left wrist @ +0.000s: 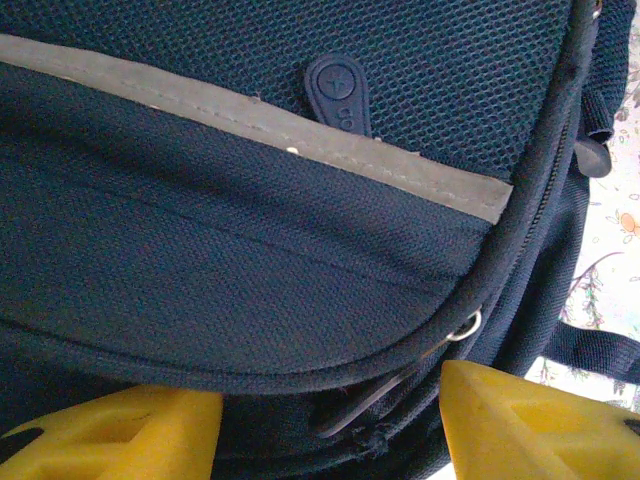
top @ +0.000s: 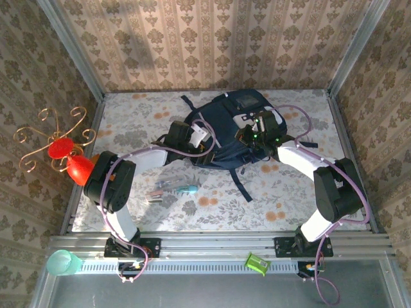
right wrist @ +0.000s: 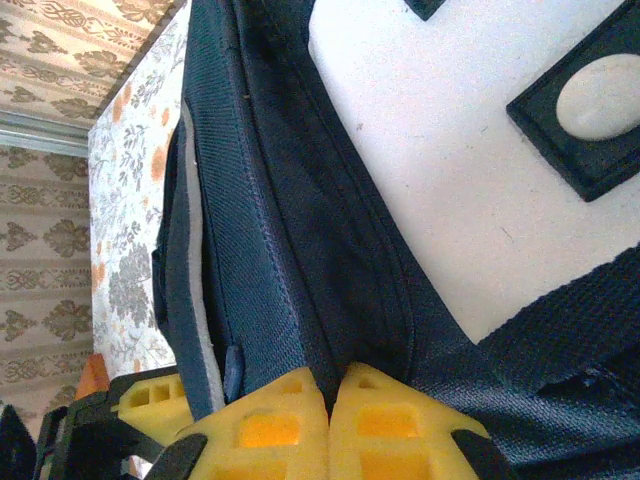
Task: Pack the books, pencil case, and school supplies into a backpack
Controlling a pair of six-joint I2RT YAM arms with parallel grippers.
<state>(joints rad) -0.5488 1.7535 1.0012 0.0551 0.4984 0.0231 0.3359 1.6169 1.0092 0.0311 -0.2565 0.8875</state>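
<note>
The supplies [top: 173, 188] lay on the desk [top: 289, 205] nearward of the bag [top: 221, 122], close beside the left arm [top: 138, 163], their long axes running roughly left to right; that arm was plainly the nearer one to them. The left tool [left wrist: 330, 390] sat against the bag's left side with its fingers [left wrist: 520, 420] well apart, astride a piped seam and a zip pull [left wrist: 463, 326]; whether they pressed the cloth I could not tell. The right tool [right wrist: 335, 385] was closed tight on a fold of the bag along a seam, on its right half. Reaching the supplies would likely call for the left tool to draw back nearward. Whether the bag's mouth stood open was hard to make out, the tools covering it from above, and whatever lay inside was hidden
</note>
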